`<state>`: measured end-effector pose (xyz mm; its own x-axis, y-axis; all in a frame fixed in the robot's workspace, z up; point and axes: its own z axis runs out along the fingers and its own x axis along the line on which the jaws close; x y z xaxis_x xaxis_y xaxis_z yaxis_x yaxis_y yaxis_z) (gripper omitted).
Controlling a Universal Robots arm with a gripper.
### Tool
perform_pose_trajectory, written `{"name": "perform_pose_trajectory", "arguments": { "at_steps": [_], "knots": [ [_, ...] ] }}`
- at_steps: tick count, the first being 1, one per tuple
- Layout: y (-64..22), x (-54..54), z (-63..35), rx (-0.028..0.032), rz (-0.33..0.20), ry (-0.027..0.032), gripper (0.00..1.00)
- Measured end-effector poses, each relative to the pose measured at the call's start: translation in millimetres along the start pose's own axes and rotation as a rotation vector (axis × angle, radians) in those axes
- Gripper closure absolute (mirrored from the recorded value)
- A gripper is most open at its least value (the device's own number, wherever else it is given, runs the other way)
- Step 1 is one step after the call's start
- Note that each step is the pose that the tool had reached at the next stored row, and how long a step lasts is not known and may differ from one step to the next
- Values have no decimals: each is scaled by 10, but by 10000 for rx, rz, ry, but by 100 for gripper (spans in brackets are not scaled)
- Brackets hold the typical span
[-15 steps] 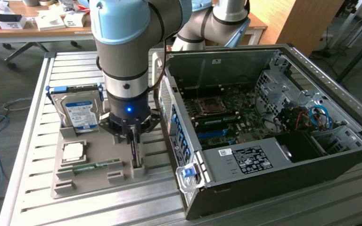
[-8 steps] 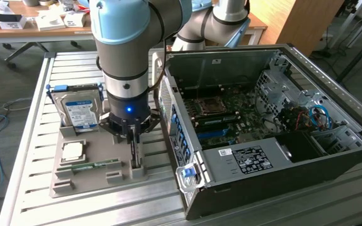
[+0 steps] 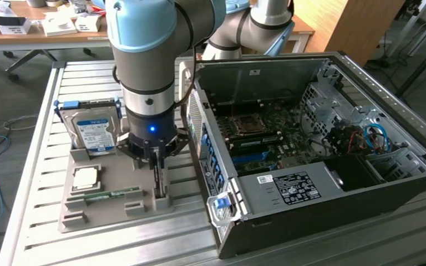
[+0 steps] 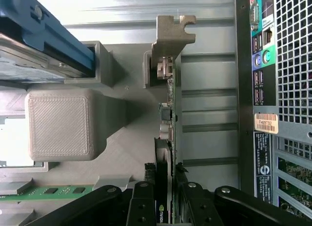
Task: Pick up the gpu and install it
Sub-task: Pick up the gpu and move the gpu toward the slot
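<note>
Slatted aluminium surface [image 3: 28, 183] carries a grey 3D-printed parts holder [image 3: 80, 206]. Just beside it, on the exterior view's right, lies an open black desktop computer case [image 3: 331, 216] on its side, motherboard facing up.

Holder, far end: boxy silver hard drive w/ blue label [image 3: 95, 133], upright in its slot. Nearer: square silver processor chip [image 3: 85, 178] lying flat, then slim green RAM stick [image 3: 109, 195] on its long edge across the holder.

Thin dark grey-green gpu card w/ pale metal end bracket [image 3: 159, 180] stands on edge in a slot along the holder's side nearest the case, outside the case. Grey-and-blue robot arm [image 3: 150, 72] comes straight down over it. The black gripper [image 3: 157, 162] sits at the card's top edge.

Wrist view: jaws straddle the gpu [image 4: 165, 162], one black finger [image 4: 142, 196] on each face. The gap is narrow and prob. clamped on the board, though actual contact is hard to make out. End bracket [image 4: 170, 35] lies at the far end from the gripper [image 4: 165, 192]. Case's rear port panel [image 4: 287, 65] runs alongside the gpu, apart from it, w/ bare surface btwn them.
</note>
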<state>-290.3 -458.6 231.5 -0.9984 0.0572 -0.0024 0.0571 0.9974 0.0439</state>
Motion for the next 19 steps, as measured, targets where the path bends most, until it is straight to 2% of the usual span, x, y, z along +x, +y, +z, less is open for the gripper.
{"name": "perform_pose_trajectory", "arguments": {
  "at_steps": [11, 15, 19],
  "knots": [
    [1, -1, -14, -7, -136, 0, 74],
    [5, -1, -104, -3, -143, 4, 74],
    [11, -1, -245, -2, -143, 5, 74]
  ]
}}
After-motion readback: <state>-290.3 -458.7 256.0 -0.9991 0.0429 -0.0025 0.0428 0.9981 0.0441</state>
